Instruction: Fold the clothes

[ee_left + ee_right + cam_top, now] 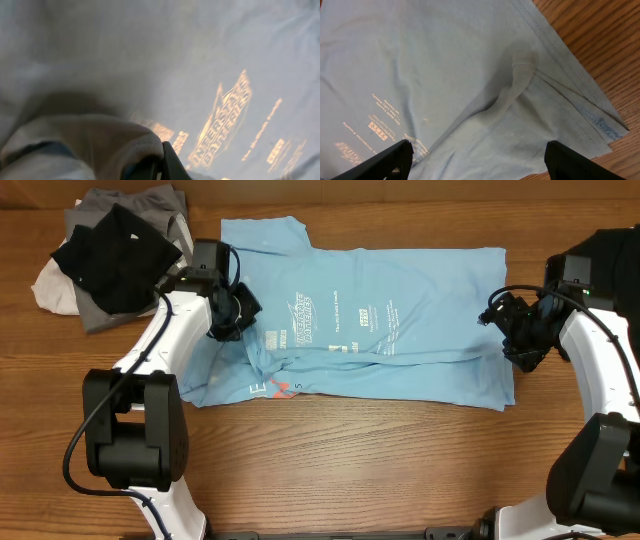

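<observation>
- The wooden surface (350,480) carries everything, and bare wood shows along 6 o'clock in the overhead view.
- The sky-blue T-shirt (420,330) lies spread across the middle with its lettering up. A sleeve sticks out at 11 o'clock, and loose doubled layers lie along its 6 o'clock edge.
- The pile of black, grey and off-white garments (110,260) sits at 10 o'clock, apart from the shirt but just beside the left arm.
- The left tool (232,315) is on the shirt's 9 o'clock side. We see it fully closed, with a bunched ridge of the shirt's cloth pinched at its tips.
- The right tool (517,338) hangs over the shirt's 3 o'clock edge, spread wide with nothing between its fingers (380,160).
- We judge the main risk to be a one-sided pull. With the 3 o'clock edge unheld, lifting from 9 o'clock could drag the whole shirt and deepen the wrinkles.
- The pinch may catch only some of the stacked layers, which would leave the fold crooked.
- The left arm's swing could snag the nearby pile.
</observation>
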